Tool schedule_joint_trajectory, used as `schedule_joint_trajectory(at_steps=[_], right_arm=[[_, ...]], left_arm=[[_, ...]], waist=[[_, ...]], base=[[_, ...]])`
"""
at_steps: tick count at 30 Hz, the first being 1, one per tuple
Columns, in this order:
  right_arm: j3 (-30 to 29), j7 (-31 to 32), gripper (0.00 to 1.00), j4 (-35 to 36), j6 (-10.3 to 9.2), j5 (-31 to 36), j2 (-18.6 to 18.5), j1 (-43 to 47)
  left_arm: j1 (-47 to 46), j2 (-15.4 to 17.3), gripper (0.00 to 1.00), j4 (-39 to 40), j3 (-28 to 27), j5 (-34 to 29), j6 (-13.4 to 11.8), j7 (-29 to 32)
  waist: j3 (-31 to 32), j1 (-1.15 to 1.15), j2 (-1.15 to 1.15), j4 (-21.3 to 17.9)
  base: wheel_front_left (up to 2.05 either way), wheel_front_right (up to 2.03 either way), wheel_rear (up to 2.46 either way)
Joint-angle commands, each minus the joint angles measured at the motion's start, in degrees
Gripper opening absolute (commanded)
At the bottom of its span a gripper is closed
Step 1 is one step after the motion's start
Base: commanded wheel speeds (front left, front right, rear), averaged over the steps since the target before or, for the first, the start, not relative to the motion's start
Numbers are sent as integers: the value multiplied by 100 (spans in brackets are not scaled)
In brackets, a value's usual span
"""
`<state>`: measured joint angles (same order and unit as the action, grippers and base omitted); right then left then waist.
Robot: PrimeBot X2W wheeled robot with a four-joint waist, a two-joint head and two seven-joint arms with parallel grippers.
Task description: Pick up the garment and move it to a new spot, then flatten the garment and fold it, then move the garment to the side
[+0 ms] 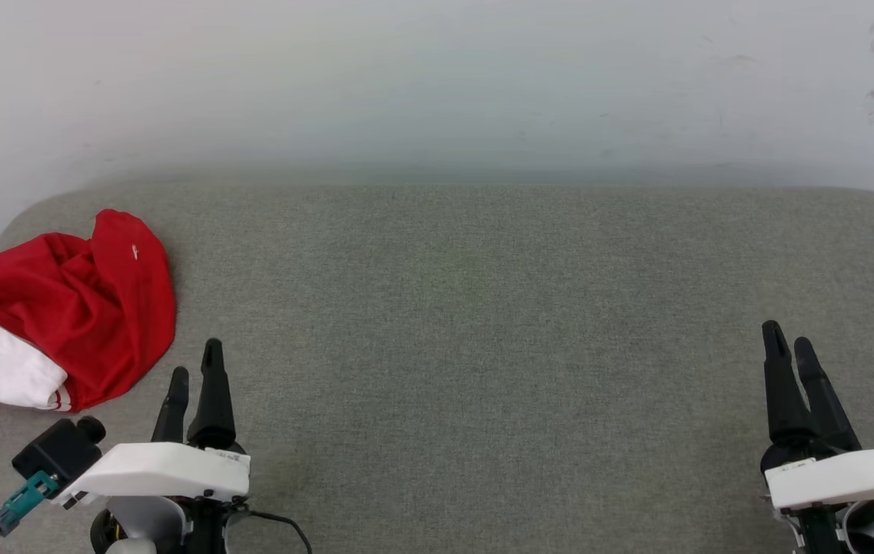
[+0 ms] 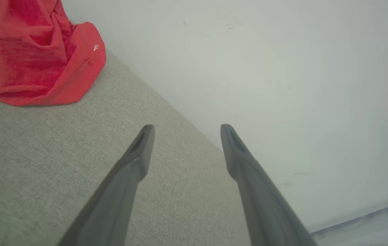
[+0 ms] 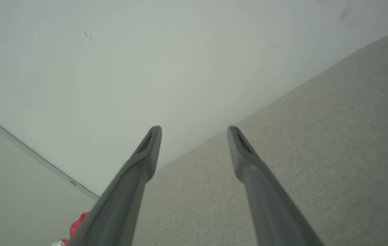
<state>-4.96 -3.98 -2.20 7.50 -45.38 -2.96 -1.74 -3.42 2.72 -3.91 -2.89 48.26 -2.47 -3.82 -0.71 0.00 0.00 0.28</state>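
The bunched garment (image 1: 83, 308) is cut off at left.

Head view: high, looking forward and down across grey table (image 1: 483, 323) to white wall (image 1: 437, 77); left hand (image 1: 196, 358) lower left, right hand (image 1: 787, 335) lower right. Left wrist view: low, near table, tilted, facing wall; garment (image 2: 40, 58) upper left. Right wrist view: low, tilted opposite way, garment sliver bottom left. All three share table's far edge, wall, garment.
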Motion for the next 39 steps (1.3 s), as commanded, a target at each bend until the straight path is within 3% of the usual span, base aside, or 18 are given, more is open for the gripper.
schedule_joint_trajectory(at_steps=[1,21,39], right_arm=[[8,-53,100,116,-1,240,4,-5],[57,-396,100,43,-1,2010,7,137],[120,-659,100,183,-1,3099,10,246]], left_arm=[[-12,12,100,114,38,-247,-40,-72],[53,249,100,177,581,-1873,-554,-418],[147,355,100,258,911,-2810,-715,-677]], waist=[[0,0,0,3],[16,0,0,21],[28,0,0,25]], base=[[0,0,0],[0,0,0],[0,0,0]])
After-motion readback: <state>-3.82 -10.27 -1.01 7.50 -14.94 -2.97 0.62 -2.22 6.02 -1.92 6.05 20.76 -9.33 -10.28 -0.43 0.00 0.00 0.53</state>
